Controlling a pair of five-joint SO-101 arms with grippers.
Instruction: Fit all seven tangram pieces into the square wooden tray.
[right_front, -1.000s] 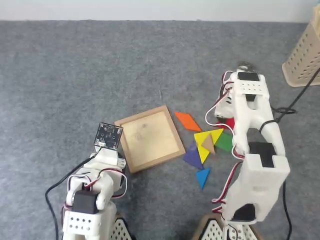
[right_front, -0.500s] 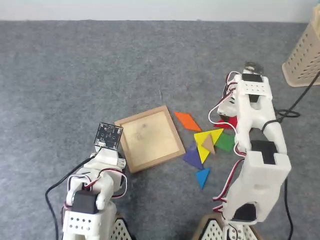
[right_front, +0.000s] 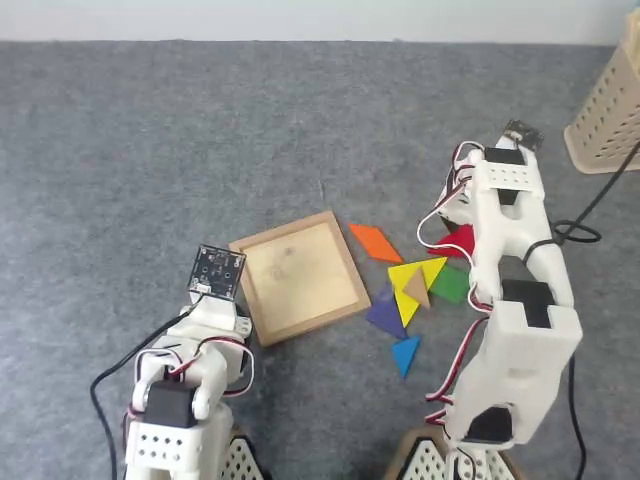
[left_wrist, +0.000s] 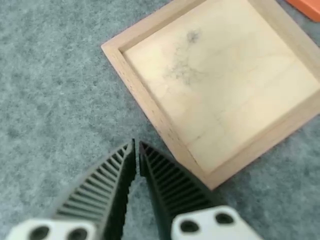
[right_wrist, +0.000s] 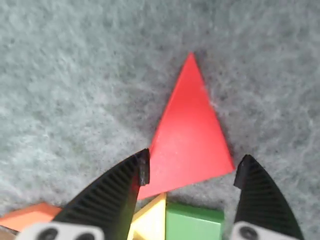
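The square wooden tray lies empty on the grey carpet. To its right lie an orange piece, a yellow triangle, a small brown piece, a green piece, a purple piece and a blue triangle. A red triangle peeks out beside the right arm. My right gripper is open, its fingers straddling the wide end of the red triangle. My left gripper is shut and empty, just off the tray's rim.
A perforated beige basket stands at the far right edge. The left arm sits at the near left beside the tray. Green, yellow and orange pieces crowd close in front of the red triangle.
The right arm has shifted slightly to the right, and more of the red triangle shows beside it. The left arm has not moved.
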